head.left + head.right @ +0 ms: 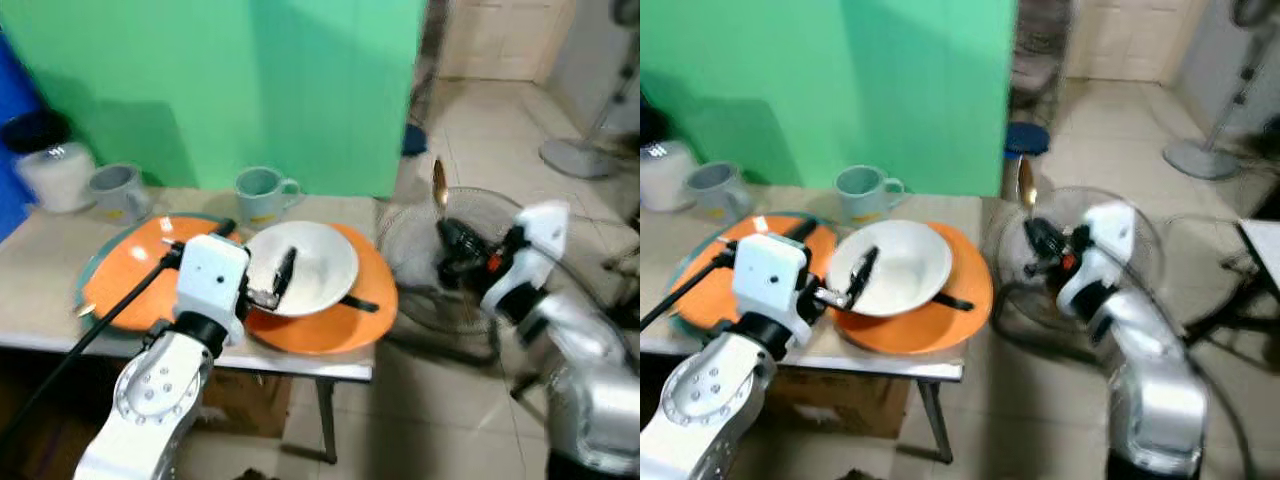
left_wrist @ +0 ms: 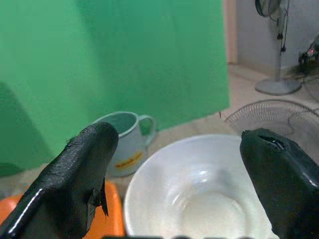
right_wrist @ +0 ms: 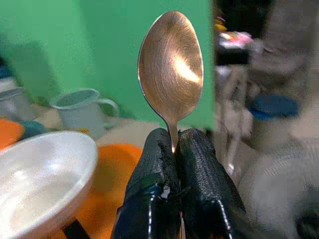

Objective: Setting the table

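A white bowl [image 1: 310, 262] rests on an orange plate [image 1: 335, 325] at the table's right end. A second orange plate [image 1: 125, 275] lies to its left. My left gripper [image 1: 318, 288] is open and is held above the bowl's left side, with one black finger [image 1: 285, 272] over the near rim and the other [image 1: 358, 303] over the left plate's edge. The left wrist view has both fingers [image 2: 75, 184] spread wide with the bowl [image 2: 199, 199] between them. Off the table's right end, my right gripper [image 1: 452, 240] is shut on a metal spoon [image 3: 171, 69], held upright with its bowl end on top.
Two grey-green mugs [image 1: 262, 192] [image 1: 118, 190] and a white container with a black lid [image 1: 50, 165] stand along the table's back by a green screen. A wire fan guard [image 1: 430, 290] lies on the floor right of the table. A fan base [image 1: 575, 155] stands farther back.
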You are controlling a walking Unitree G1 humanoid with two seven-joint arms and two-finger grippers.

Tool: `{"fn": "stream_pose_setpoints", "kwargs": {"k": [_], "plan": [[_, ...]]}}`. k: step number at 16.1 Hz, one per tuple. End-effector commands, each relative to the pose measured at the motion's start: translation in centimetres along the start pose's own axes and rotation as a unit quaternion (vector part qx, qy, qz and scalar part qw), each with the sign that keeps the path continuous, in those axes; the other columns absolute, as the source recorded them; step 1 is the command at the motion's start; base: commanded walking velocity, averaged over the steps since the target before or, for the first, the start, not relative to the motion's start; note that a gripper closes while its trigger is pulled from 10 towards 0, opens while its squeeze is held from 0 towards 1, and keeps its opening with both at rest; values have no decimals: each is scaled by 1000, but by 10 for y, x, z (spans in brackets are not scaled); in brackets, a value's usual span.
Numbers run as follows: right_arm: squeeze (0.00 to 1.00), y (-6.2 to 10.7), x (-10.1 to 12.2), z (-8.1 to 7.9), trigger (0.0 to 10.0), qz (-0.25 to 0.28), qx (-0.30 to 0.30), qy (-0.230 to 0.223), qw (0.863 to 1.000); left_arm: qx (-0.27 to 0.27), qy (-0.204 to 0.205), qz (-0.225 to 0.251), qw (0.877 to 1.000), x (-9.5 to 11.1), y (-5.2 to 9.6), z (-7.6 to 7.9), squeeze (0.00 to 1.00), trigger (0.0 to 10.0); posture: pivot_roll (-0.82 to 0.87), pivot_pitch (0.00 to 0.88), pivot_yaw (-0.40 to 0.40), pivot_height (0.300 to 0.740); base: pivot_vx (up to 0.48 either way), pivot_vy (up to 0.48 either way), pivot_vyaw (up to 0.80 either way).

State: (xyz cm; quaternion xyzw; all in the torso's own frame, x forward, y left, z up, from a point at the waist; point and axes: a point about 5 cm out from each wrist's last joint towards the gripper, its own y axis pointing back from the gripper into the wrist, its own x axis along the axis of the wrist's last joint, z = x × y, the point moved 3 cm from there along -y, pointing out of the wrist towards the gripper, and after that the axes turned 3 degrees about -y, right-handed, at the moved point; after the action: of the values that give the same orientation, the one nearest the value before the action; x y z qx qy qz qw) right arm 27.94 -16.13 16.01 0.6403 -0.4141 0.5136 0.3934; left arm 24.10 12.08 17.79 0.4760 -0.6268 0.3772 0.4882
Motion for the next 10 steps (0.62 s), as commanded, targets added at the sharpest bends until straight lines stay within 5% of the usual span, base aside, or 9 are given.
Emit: {"fn": "stream_pose_setpoints", "kwargs": {"k": [1, 7, 10], "plan": [[0, 2, 6, -7, 10000, 19, -9, 27, 999, 33, 0, -11, 999, -6, 0, -4, 0, 10000, -141, 0, 51, 740, 0, 0, -800], [0, 2, 7, -9, 10000, 33, -32, 47, 998, 98, -38, -30, 994, -13, 17, -31, 0, 10000, -99, 0, -5, 740, 0, 0, -800], [0, 3, 4, -7, 10000, 29, -35, 32, 998, 86, -50, -34, 994, -14, 20, -31, 0, 10000, -93, 0, -3, 740, 0, 0, -800]]}}
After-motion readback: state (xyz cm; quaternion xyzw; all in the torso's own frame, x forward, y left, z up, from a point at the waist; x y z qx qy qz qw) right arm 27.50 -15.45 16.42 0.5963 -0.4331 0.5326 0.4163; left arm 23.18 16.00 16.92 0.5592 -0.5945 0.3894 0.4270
